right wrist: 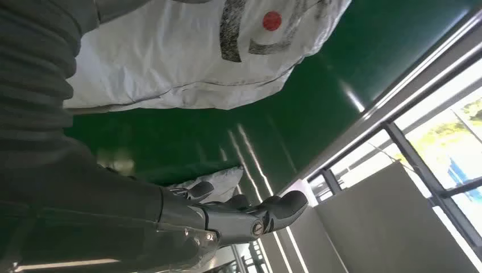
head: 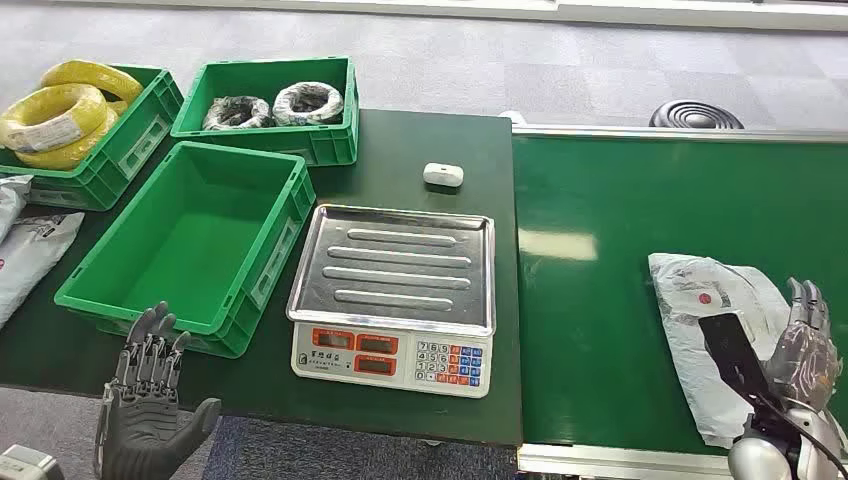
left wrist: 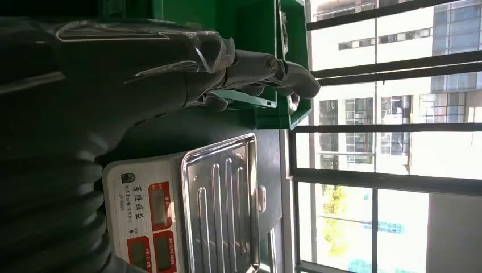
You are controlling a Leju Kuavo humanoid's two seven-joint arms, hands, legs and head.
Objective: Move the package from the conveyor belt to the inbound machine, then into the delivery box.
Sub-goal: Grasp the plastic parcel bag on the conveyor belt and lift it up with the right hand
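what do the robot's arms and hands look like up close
The left robot hand is dark grey, with slim jointed fingers and a matte palm. The right robot hand looks glossier and silver-grey, on a shiny silver forearm with a thin black cable alongside. In the wrist views each has a grey ribbed cover behind it.

Green crates: I count three
Yellow wire coils: three that I can separate
Dark coils: two
Scales: one
White packages on the conveyor belt: two
Small white devices: one
Robot hands: I see two
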